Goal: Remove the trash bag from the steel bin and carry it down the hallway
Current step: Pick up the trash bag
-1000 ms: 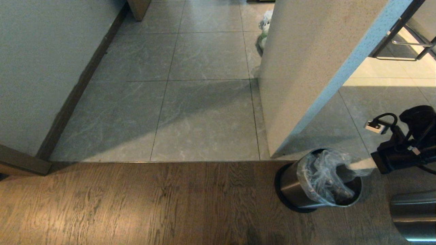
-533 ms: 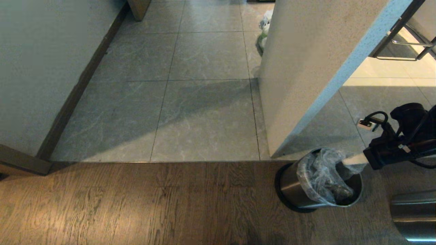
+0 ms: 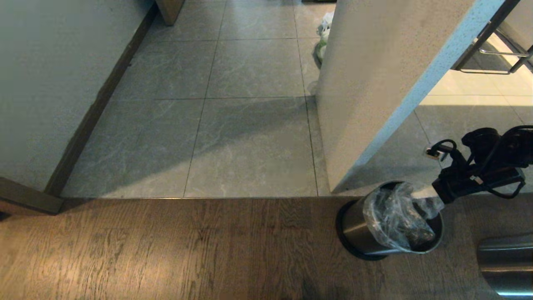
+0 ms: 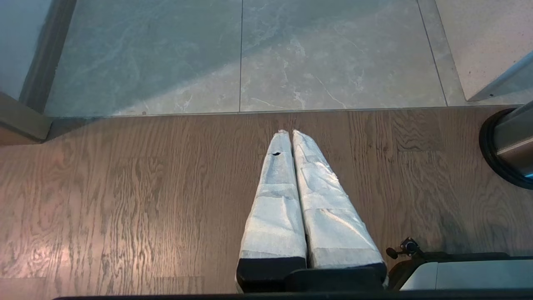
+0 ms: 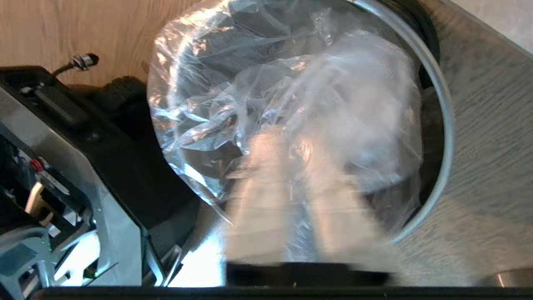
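My left tool [image 4: 291, 137] is parked clenched over the wood floor, while my right tool [image 3: 416, 196], grip state unclear, pushes into the trash bag [image 3: 393, 216] still in the steel bin [image 3: 358, 229]; next: pinch plastic, lift toward the hallway [image 3: 250, 104].

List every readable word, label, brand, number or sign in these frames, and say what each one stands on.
None can be read in any view.
The steel bin shows bare brushed metal, no label.
The trash bag is clear plastic with no print visible.
The right gripper and the left gripper carry plain white wrapping, unmarked.
The small white tag on the right arm's cable is too small to read.
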